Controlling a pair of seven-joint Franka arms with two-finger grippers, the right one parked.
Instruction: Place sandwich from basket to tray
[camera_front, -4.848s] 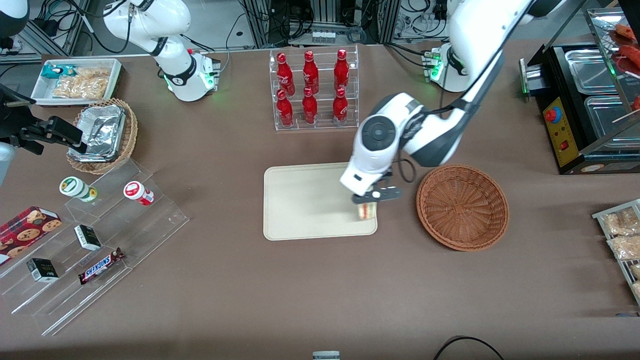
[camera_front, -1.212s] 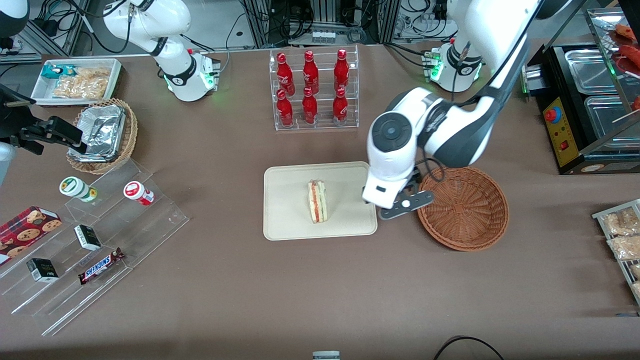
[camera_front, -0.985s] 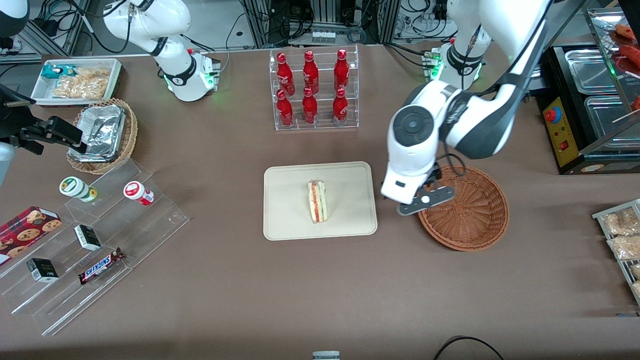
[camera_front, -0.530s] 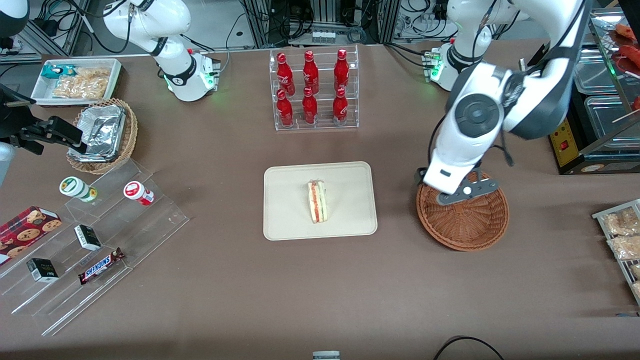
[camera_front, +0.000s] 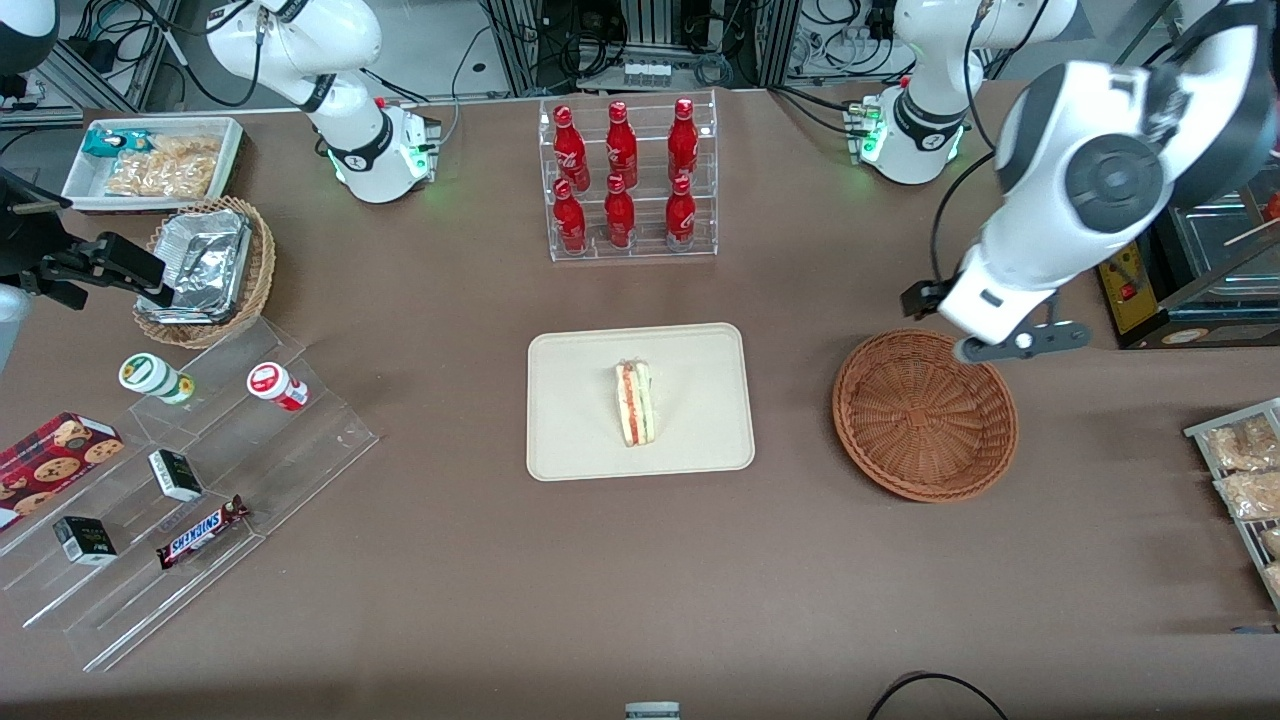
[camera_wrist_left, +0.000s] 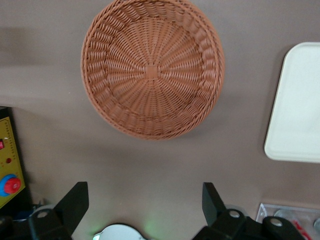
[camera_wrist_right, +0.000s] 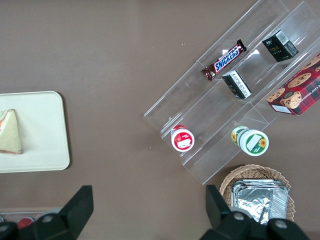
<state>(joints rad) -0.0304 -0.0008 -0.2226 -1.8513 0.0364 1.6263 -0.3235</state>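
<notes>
The hand hangs above the bench, its fingers spread wide and holding nothing. The basket sits just below it, nearer the front camera, seemingly bare inside. Well away from the hand, toward the parked arm's end, the sandwich rests on the tray, near its middle, filling edge showing.

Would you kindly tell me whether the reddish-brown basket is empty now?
Empty: the basket shows only bare weave. The sandwich lies on the tray; the open pincer hangs above the table.
</notes>
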